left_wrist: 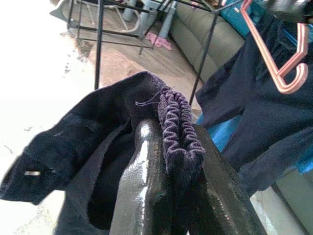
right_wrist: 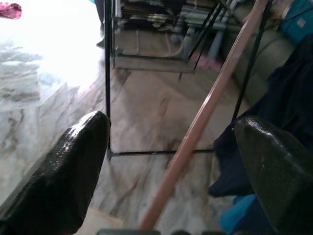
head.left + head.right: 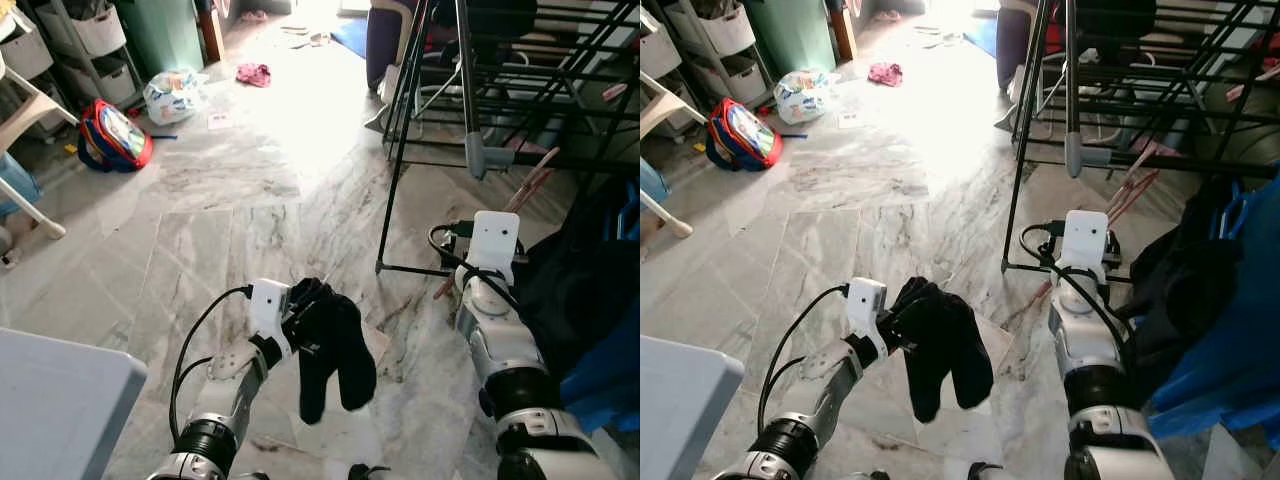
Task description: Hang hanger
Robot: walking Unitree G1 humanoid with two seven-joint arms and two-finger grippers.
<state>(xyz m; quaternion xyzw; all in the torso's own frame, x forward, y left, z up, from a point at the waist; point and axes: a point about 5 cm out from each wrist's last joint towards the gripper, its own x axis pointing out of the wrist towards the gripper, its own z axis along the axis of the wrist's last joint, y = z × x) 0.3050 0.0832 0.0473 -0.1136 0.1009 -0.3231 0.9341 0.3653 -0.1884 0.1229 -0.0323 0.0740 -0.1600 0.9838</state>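
Note:
My left gripper (image 3: 300, 318) is shut on the gathered waistband of a dark garment (image 3: 335, 355), which hangs limp over the marble floor. In the left wrist view the ribbed band (image 1: 178, 127) is pinched between the fingers. A pink hanger (image 3: 530, 178) leans among the black drying rack's (image 3: 400, 150) bars at the right. Its hook end (image 1: 288, 63) sits against hanging dark clothes. My right gripper (image 2: 171, 125) stands open by the rack's foot, with the hanger's pink bar (image 2: 205, 112) running between the fingers (image 2: 68, 176), unclamped.
Dark and blue clothes (image 3: 585, 300) hang at the far right. A red backpack (image 3: 115, 135), a plastic bag (image 3: 172, 95) and a pink cloth (image 3: 253, 73) lie on the far floor. A pale table top is at my lower left, and shelves (image 3: 90, 40) stand behind.

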